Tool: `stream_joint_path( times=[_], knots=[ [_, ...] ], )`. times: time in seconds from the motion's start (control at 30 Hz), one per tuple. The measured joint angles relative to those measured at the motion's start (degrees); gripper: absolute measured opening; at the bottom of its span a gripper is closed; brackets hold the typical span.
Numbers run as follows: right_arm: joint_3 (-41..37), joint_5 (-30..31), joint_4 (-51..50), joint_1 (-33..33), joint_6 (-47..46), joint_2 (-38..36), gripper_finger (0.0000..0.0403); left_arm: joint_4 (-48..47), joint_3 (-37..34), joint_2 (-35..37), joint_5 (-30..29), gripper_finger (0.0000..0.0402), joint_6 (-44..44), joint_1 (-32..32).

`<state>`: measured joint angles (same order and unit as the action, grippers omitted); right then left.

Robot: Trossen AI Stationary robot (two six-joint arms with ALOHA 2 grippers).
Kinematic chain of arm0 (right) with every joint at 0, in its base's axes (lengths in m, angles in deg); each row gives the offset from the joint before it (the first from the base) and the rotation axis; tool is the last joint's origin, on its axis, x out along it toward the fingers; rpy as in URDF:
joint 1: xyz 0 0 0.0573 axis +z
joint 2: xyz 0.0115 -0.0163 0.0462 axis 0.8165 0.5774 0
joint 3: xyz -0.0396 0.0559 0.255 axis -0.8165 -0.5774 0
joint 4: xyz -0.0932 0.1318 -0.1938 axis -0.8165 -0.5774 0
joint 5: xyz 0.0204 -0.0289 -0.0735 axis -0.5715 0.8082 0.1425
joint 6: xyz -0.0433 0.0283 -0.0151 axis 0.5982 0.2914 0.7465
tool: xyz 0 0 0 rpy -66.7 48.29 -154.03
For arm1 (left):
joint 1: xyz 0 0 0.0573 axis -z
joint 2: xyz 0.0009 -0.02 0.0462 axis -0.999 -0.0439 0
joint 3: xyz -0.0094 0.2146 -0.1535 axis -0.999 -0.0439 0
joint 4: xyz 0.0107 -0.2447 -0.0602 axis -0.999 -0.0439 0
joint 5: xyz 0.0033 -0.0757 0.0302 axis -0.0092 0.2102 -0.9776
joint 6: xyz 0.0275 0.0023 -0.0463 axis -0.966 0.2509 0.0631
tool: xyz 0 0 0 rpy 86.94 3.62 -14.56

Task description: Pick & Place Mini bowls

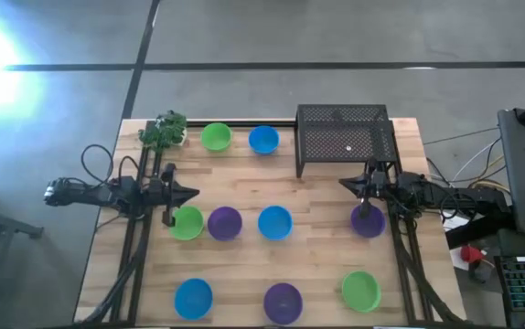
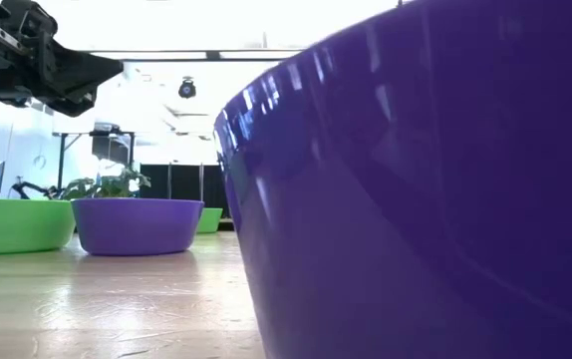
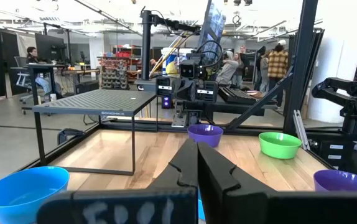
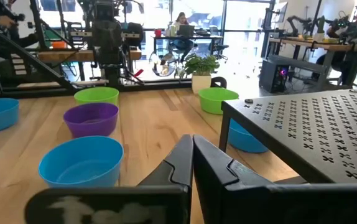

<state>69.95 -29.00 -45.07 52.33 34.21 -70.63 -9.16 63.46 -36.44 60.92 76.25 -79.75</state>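
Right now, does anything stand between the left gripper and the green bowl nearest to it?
Nothing visible does. In the high view the left gripper, shut, sits just above the green bowl at the left end of the middle row, with only bare table around. The purple bowl stands on the bowl's far side, out of the way.

Grey concrete floor (image 1: 336, 37), bright windows (image 4: 241, 18), cluttered workshop desks (image 4: 303, 43).
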Motion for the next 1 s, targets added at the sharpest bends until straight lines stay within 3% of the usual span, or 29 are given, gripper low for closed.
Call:
stream_joint_path(
  times=[0.3,0.6,0.9,1.0],
  knots=[
    [-0.01,-0.01,0.04,-0.01,0.76,0.01,0.0008,0.00,0.00,-0.01,0.01,0.0000,0.00,0.00],
    [-0.01,-0.41,0.02,-0.01,-4.83,-0.01,0.0008,-0.02,0.00,-0.01,0.00,0.0000,0.00,0.01],
    [0.01,-11.88,0.02,-0.01,2.03,0.01,0.0008,0.00,0.00,-0.01,0.01,0.0000,0.01,0.00],
    [-0.01,-12.02,0.50,-0.01,4.13,0.01,0.0008,-0.01,0.00,-0.02,0.02,0.0000,0.00,0.01]
  ],
)
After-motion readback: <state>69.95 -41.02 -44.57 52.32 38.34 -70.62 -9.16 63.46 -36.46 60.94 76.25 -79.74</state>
